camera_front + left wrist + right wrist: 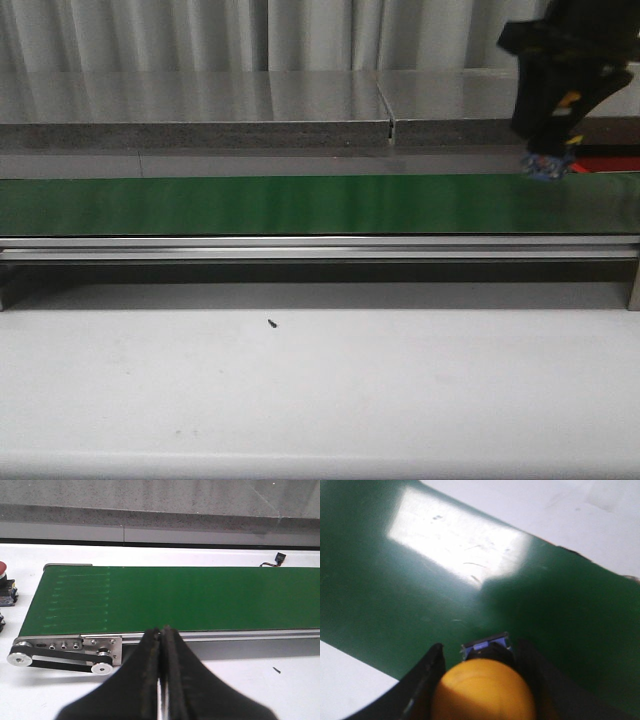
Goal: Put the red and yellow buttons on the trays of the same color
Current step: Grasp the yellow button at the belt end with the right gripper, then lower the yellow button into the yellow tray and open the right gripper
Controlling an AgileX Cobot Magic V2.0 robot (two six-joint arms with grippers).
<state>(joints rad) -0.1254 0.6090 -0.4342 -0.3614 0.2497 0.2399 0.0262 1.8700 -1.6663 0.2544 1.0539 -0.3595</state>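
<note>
Right claw carries a yellow button above the green belt.

The right claw [480, 680] pinches the yellow button [482, 690] between its 2 fingers, the button's dark base with a blue part pointing down toward the green belt [300, 205]; in the front view it hangs at the belt's far right end. The left claw [162, 680] has its fingers pressed together, holding nothing, just in front of the belt's roller end. A red button [3, 569] sits on the white table [320, 390] beside that end.
</note>
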